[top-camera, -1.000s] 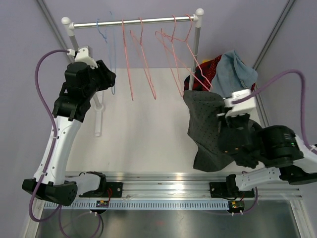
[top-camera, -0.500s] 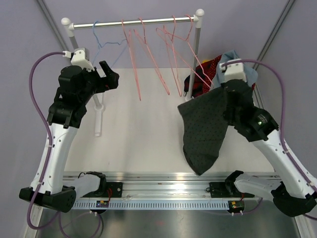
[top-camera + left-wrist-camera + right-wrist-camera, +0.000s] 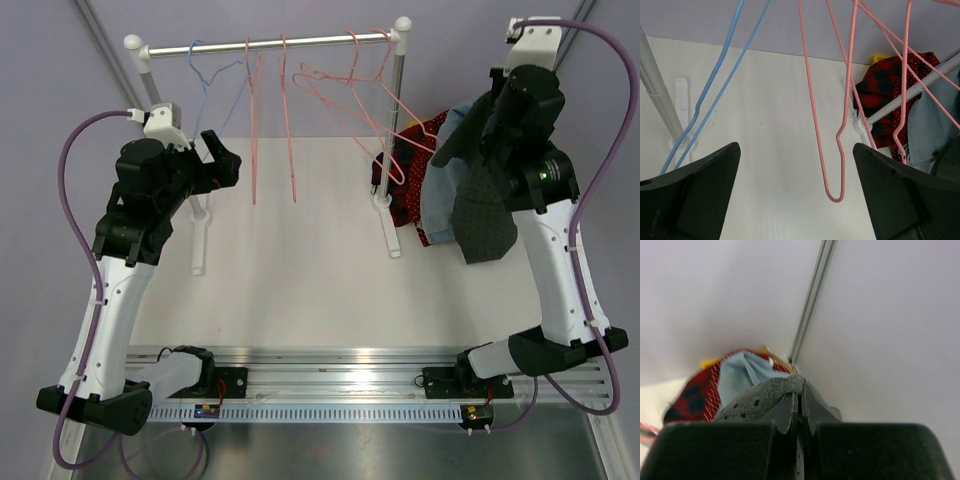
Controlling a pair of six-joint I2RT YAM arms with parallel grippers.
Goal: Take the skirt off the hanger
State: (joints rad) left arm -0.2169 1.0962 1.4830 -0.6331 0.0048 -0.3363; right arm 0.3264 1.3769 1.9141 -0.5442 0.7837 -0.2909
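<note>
**Figure. Skirt clear of the rack, carried over the pile at the right.**

In the top view we see the right gripper (image 3: pixel 487 120) raised high, near the right-hand wall. Its jaws are pressed together on a fold of the dark dotted skirt (image 3: pixel 482 215). The skirt hangs free of every hanger, with its lower edge over the clothes pile (image 3: pixel 420 185). The right wrist view confirms the pinch: only a narrow ridge of cloth sits between the closed fingers (image 3: pixel 790 412).

The left gripper (image 3: pixel 222 158) holds nothing and its jaws stand wide apart. It sits just in front of the blue hanger (image 3: pixel 715 90) and a pink hanger (image 3: pixel 835 150), both dangling from the rail (image 3: pixel 270 44).

We judge four hazards.
1. The grip is shallow, so a quick swing could pull the fold out and drop the skirt short of the pile or past the table (image 3: pixel 300 280) edge.
2. The trailing hem could drag the pile's garments.
3. The hem could also catch the outermost pink hanger (image 3: pixel 400 135), which leans toward the pile.
4. The open left fingers could hook a wire if that arm moves sideways through the row.
</note>
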